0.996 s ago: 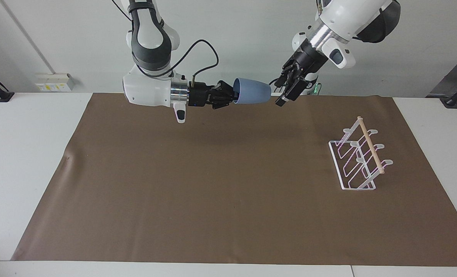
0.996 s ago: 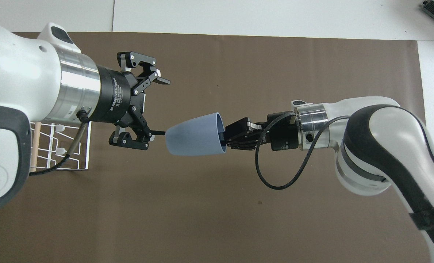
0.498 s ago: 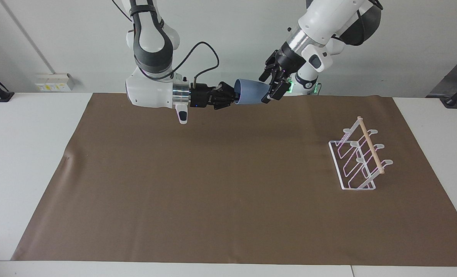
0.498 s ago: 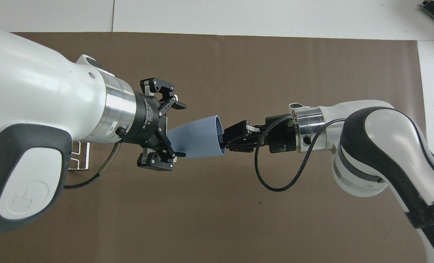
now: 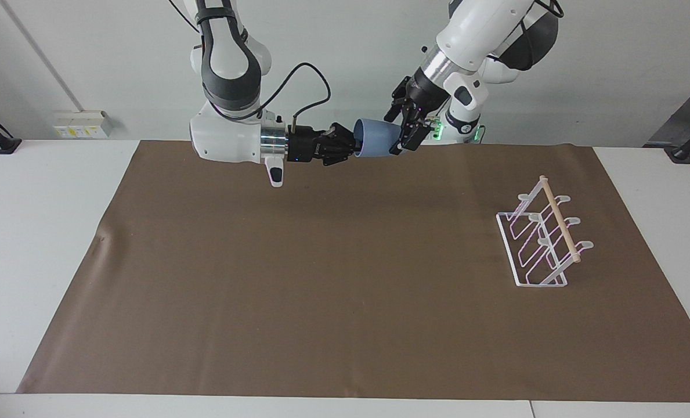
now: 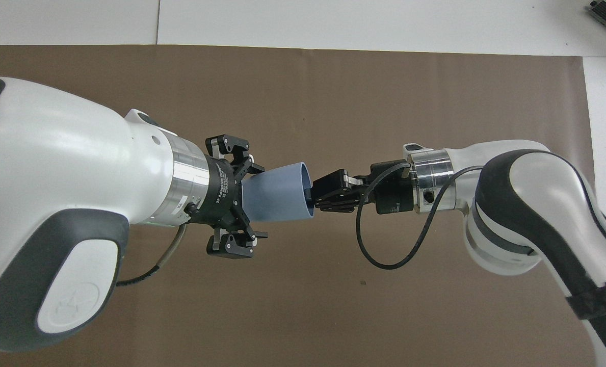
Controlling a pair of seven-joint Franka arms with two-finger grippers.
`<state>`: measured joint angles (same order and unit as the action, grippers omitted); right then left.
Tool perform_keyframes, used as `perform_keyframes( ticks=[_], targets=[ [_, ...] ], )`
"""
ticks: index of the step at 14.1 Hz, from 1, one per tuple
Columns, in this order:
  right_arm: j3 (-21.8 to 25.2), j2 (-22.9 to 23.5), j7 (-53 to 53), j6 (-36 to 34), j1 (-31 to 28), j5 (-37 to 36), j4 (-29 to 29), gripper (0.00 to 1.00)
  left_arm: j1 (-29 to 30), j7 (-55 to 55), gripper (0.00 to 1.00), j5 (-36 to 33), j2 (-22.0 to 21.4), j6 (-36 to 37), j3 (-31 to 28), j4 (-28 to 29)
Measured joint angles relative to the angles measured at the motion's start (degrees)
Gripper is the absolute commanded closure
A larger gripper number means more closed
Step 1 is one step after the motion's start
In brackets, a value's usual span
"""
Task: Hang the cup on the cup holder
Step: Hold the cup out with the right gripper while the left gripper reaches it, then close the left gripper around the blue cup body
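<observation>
Since one second ago, the left gripper (image 5: 401,129) (image 6: 245,200) has advanced from a position clear of the small light blue handleless plastic cup (image 5: 374,138) (image 6: 278,192) to straddle its rounded base end. Its fingers stand wide, one on each side of the cup body; contact cannot be confirmed. The right gripper (image 5: 349,143) (image 6: 317,196) has not shifted appreciably and holds the cup by its rim, one finger inside the mouth, the cup lying horizontal in the air above the middle of the brown mat (image 5: 333,278) (image 6: 333,102). The white wire cup holder with a light wooden dowel across its top (image 5: 545,237) stands on the mat toward the left arm's end of the table, well apart from the cup; in the overhead view the left arm hides it.
</observation>
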<state>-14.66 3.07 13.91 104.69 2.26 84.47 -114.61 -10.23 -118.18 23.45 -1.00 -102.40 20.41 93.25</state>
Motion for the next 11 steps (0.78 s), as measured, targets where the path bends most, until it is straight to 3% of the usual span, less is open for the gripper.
perform_keyframes(
  ticks=[1, 2, 3, 4, 5, 11],
  targets=[
    [0.0, -0.07, 0.15, 0.0, 0.03, 0.0, -0.08, 1.0, -0.01, -0.02, 0.0, 0.0, -0.22, -0.14, -0.01, 0.26],
    [0.0, -0.11, 0.15, 0.0, 0.05, 0.0, -0.1, 1.0, -0.01, -0.04, 0.29, 0.0, -0.36, -0.33, -0.01, 0.43],
    [0.0, -0.12, 0.15, 0.0, 0.05, 0.03, -0.1, 1.0, -0.03, -0.06, 0.66, 0.0, -0.43, -0.66, 0.0, 0.51],
    [0.0, -0.14, 0.18, -0.18, 0.05, 0.03, -0.13, 1.0, -0.03, -0.08, 0.88, 0.0, -0.45, -1.36, -0.02, 0.51],
    [0.04, -0.16, 0.23, -0.33, 0.02, 0.05, -0.23, 1.0, -0.03, -0.08, 0.99, -0.01, -0.48, -1.82, -0.13, 0.51],
    [0.06, -0.18, 0.68, -0.34, -0.06, 0.34, -0.23, 1.0, -0.04, -0.11, 1.0, 0.03, -0.57, -2.18, -0.13, 0.54]
  ],
)
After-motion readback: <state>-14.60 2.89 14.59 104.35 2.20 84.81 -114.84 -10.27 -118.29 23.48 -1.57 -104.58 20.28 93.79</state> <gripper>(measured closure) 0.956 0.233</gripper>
